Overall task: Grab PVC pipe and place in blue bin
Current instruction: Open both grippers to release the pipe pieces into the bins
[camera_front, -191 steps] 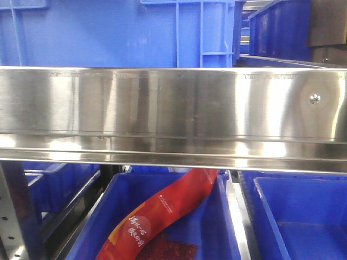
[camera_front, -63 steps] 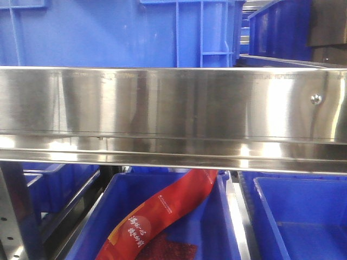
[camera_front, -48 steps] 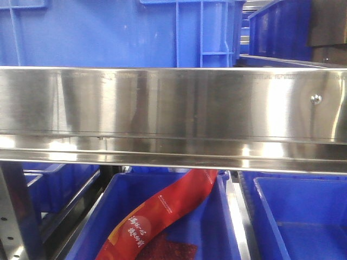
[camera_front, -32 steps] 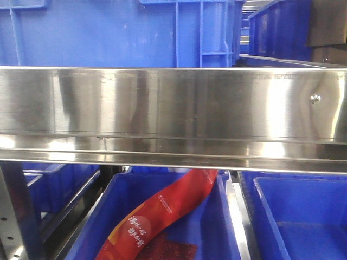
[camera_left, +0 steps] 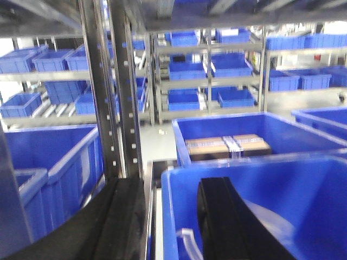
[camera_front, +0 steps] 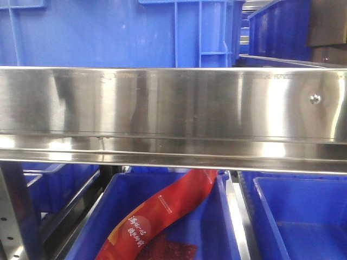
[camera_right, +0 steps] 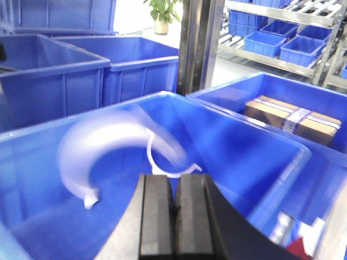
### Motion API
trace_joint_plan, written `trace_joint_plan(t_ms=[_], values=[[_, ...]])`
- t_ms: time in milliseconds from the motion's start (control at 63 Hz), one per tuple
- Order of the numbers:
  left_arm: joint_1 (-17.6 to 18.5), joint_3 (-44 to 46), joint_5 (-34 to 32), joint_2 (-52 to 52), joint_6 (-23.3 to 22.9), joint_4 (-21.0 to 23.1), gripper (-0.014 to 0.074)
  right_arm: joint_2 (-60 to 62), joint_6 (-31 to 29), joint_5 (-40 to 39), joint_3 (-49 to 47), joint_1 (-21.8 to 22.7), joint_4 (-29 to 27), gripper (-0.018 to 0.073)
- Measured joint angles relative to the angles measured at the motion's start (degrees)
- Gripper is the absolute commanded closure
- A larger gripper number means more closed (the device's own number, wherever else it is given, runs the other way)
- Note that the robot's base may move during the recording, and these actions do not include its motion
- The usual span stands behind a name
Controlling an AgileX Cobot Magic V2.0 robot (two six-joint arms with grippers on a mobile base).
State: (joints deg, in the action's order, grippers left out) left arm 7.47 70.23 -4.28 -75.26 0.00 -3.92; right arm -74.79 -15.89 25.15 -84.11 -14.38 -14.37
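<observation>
Right gripper [camera_right: 174,184]: black jaws pressed flat together with nothing visible between them, poised low over the near side of a blue bin [camera_right: 233,157].
Left gripper [camera_left: 171,187]: jaws spread wide and empty, hanging at the rim of a blue tub; whether it was the same tub could not be told.
PVC pipe [camera_right: 73,154]: a pale, curved length, blurred in the right wrist view, lay on the bin floor just beyond the closed jaws and apart from them.
White hoop [camera_right: 167,174]: a thin ring sat right above the fingertips; whether it touched them was too blurred to say.
Next tub over: a taped cardboard box [camera_right: 293,119] rested inside.
Front camera: a steel shelf rail [camera_front: 173,108] filled the frame, with a red packet [camera_front: 162,211] in a tub below it; neither arm nor pipe showed there.
Background: racks [camera_left: 187,70] of blue tubs ran deep into the warehouse.
Step in hand: by the look of it, the reach for the pipe, with no grasp made.
Next move: it would call for parting the right jaws, easing forward and down, and closing across the pipe's curve, clear of the bin wall.
</observation>
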Motion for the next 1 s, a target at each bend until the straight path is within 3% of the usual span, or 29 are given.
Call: trace_joint_plan(t_ms=[222, 428, 571, 746, 999], values=[[0.00, 0.10, -0.78, 0.00, 0.00, 0.87, 0.0403, 3.47, 0.00, 4.35, 0.00, 2.60, 0.75, 0.0728], [0.00, 0.10, 5.28, 0.40, 0.00, 1.00, 0.0411, 8.87, 0.00, 6.71, 1.18, 3.23, 2.66, 0.0728], [0.00, 0.10, 6.68, 3.05, 0.00, 1.56, 0.0510, 13.92, 0.71, 4.96, 4.97, 3.23, 2.91, 0.0728], [0.00, 0.10, 8.63, 7.80, 0.00, 1.67, 0.0710, 19.93, 2.82, 2.60, 11.12, 3.23, 3.33, 0.0728], [0.00, 0.23, 13.55, 13.04, 0.00, 1.40, 0.0707, 27.70, 4.25, -2.48, 20.98, 3.23, 3.61, 0.0728]])
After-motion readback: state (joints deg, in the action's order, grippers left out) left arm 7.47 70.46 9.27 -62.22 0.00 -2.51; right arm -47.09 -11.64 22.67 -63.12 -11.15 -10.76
